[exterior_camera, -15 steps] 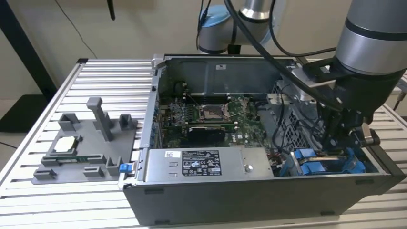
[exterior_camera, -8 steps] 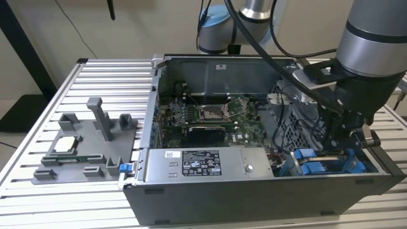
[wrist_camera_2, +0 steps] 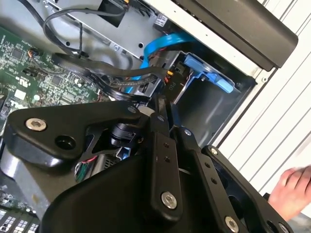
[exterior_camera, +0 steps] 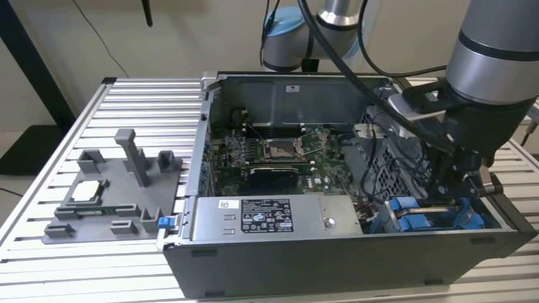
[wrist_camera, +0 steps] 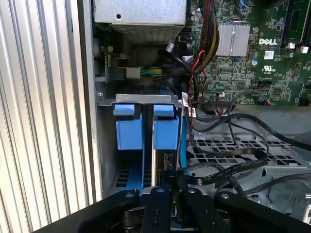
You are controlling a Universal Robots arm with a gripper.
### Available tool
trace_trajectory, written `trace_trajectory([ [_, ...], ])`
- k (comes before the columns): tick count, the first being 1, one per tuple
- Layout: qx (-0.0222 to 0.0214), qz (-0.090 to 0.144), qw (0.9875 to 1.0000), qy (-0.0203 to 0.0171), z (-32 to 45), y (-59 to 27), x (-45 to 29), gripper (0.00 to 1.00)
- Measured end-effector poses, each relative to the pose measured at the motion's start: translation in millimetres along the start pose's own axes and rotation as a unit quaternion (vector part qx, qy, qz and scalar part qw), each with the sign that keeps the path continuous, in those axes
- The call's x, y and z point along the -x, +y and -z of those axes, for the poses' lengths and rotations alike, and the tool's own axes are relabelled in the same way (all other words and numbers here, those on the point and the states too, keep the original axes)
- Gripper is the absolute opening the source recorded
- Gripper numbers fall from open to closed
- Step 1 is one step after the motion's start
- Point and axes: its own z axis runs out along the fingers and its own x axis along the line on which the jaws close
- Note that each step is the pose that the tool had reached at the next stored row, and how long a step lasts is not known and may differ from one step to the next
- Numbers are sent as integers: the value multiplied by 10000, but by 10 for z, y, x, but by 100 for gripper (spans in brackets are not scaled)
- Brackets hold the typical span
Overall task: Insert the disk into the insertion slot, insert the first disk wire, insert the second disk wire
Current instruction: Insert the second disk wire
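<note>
The gripper (exterior_camera: 459, 192) hangs inside the open computer case (exterior_camera: 337, 252), at about four o'clock in the exterior view, directly over the insertion slot (wrist_camera: 146, 128). Its jaws are narrow, nearly shut at the disk's cable end, beyond the blue clips. A later step looks in hand: connecting a disk wire. My judgement: it calls for a straight, aligned push onto the disk's connector.

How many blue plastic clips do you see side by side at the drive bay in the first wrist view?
2: one blue clip next to the case wall, the other blue clip beside it, nearer the black cables. Others may be hidden under the gripper.
</note>
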Motion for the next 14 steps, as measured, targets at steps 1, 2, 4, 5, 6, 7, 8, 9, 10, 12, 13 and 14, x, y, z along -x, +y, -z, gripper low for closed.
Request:
trace_trajectory([
  [1,-1,-2,10000,-10,-3,0,0,0],
  [2,-2,-3,10000,-17,-5,1,0,0],
  [4,-3,-6,10000,-30,-10,0,0,0],
  [5,-4,-6,10000,-33,-12,-1,0,0],
  [6,-5,-6,10000,-34,-14,-3,0,0],
  [7,-5,-6,10000,-34,-16,-5,0,0],
  [8,-5,-7,10000,-34,-18,-6,0,0],
  [9,-6,-7,10000,-35,-20,-6,0,0],
  [10,-6,-7,10000,-36,-22,-6,0,0],
  [12,-8,-8,10000,-40,-28,-6,0,0],
  [13,-8,-8,10000,-41,-32,-6,0,0],
  [14,-8,-8,10000,-42,-36,-5,0,0],
])
